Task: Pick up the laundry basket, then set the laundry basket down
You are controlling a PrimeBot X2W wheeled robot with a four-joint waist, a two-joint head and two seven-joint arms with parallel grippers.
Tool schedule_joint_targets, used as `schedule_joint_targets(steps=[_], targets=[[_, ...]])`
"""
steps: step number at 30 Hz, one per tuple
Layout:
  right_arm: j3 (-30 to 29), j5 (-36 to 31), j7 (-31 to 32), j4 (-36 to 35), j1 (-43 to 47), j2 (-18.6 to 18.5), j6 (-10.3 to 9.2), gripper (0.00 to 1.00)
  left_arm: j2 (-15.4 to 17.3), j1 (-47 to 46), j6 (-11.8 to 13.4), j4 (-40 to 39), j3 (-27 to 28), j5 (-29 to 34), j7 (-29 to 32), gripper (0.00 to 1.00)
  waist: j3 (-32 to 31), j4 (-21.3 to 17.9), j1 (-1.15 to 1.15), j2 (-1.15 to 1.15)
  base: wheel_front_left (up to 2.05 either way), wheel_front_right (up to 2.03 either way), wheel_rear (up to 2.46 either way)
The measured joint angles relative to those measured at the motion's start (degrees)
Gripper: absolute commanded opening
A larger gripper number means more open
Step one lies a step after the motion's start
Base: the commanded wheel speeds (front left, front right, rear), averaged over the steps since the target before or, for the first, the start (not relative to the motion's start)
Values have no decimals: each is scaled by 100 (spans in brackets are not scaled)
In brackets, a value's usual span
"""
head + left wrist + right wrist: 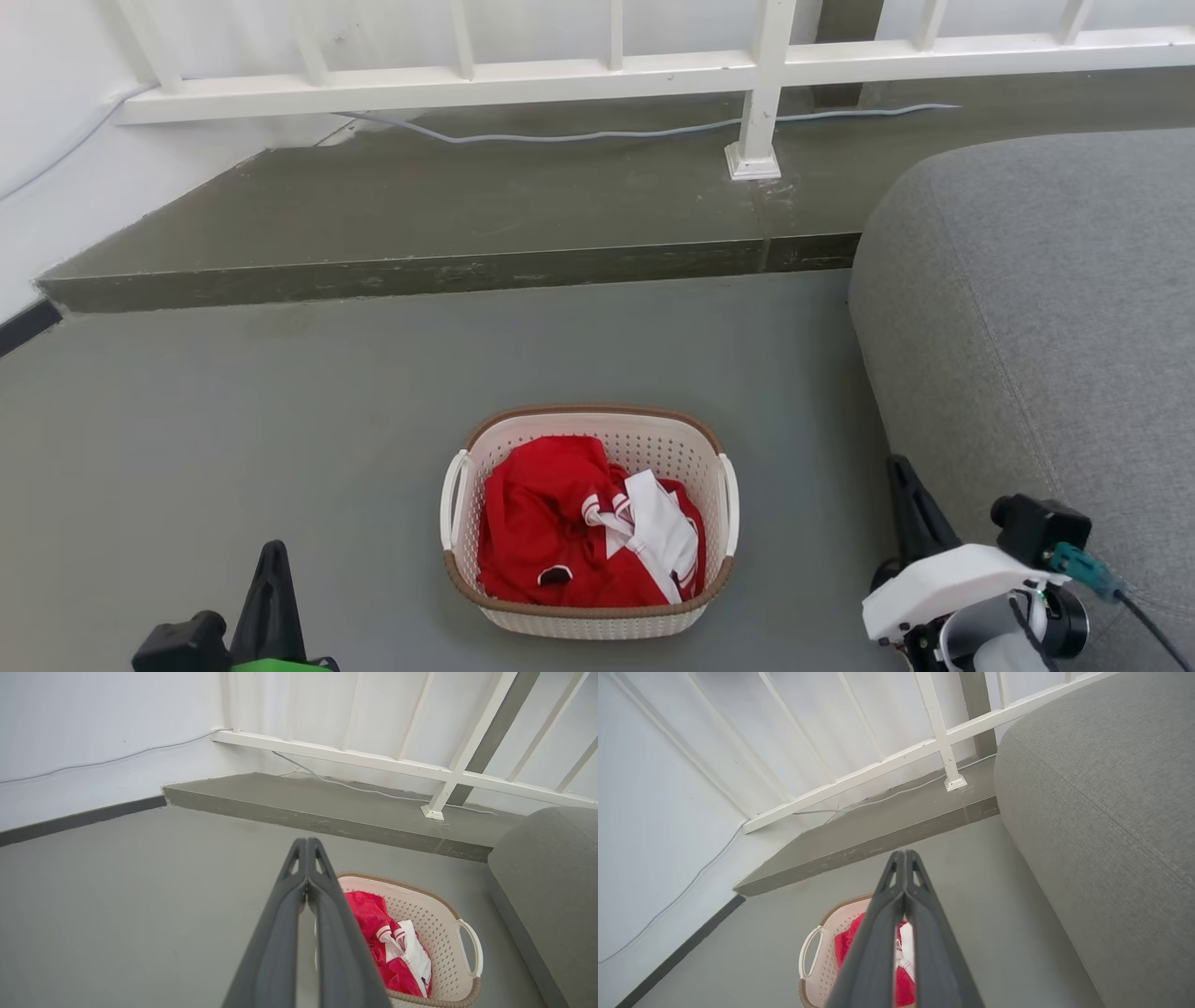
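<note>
On the floor (280, 392), at 6 o'clock in the head view, we find the laundry basket (593, 410) holding red clothing (551, 523). Our left gripper (274, 551) at 8 o'clock and right gripper (899, 464) at 4 o'clock flank it, fingers pressed together and clear of its handles (452, 499). We judge this a withdrawal after setting the basket down.

Bare grey floor (233, 420) lies open around the laundry basket (579, 621) from 7 through 9 to 12 o'clock in the head view, so nothing stands between the left pincer (274, 553), closed tight at 8 o'clock, and the basket's white handle (452, 499). At 3 o'clock the grey sofa (1046, 327) bulges in, leaving a strip of floor beside the basket, where the right pincer (898, 464), likewise closed, stands at 4 o'clock. Farther off at 12 o'clock a raised step (467, 215) and white railing (766, 75) bound the floor.
</note>
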Motion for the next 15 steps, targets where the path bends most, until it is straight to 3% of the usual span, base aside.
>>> schedule_joint_targets(steps=[15], targets=[[-365, 1193, 321, -44, -8, 9, 156, 0, -14, -40, -211, 53, 140, -1448, 339, 0, 15, 34, 0, 0, 0, 0, 0]])
